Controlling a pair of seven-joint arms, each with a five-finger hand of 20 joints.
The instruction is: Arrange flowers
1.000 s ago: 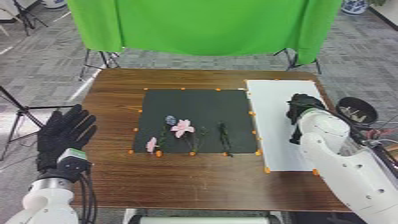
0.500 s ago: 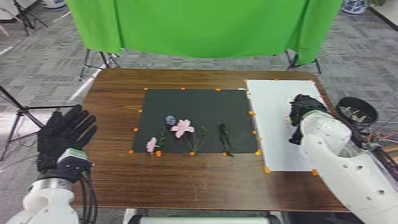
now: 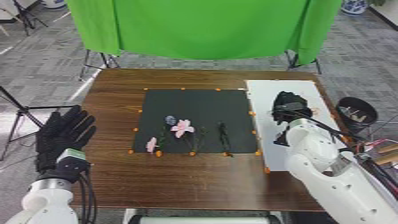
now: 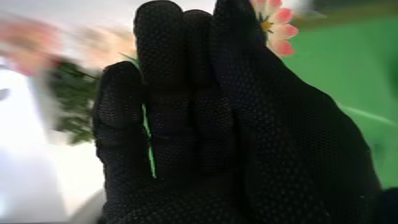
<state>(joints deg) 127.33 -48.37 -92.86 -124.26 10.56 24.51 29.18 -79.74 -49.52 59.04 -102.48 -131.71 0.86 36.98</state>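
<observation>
"What does your right hand have?"

"My fingers are straight and close together. I can't tell whether a stem is caught in them. In the right wrist view, a pink-tipped bloom sits just beside the glove, with leafy foliage farther off."

"And outward from there?"

"I'm over the white sheet. Toward eight o'clock, dark green stems lie on the black mat. Between eight and nine is the large pink flower; nearly at nine, the bluish flower. The small pink flower is farthest along eight. My left hand waits well out near nine, spread open and holding nothing."

"How will that pink-tipped one handle?"

"Very light, I'd guess, with a thin, fairly stiff stem that could roll or slip against the fabric. The petals look soft and easily crushed, so I'd pinch the stem below the head and leave the bloom alone."

"Anything different from the earlier frame?"

"My right hand has shifted toward nine o'clock over the sheet, and its forearm has swung that way too. My left hand and the flowers on the mat lie as they did."
</observation>
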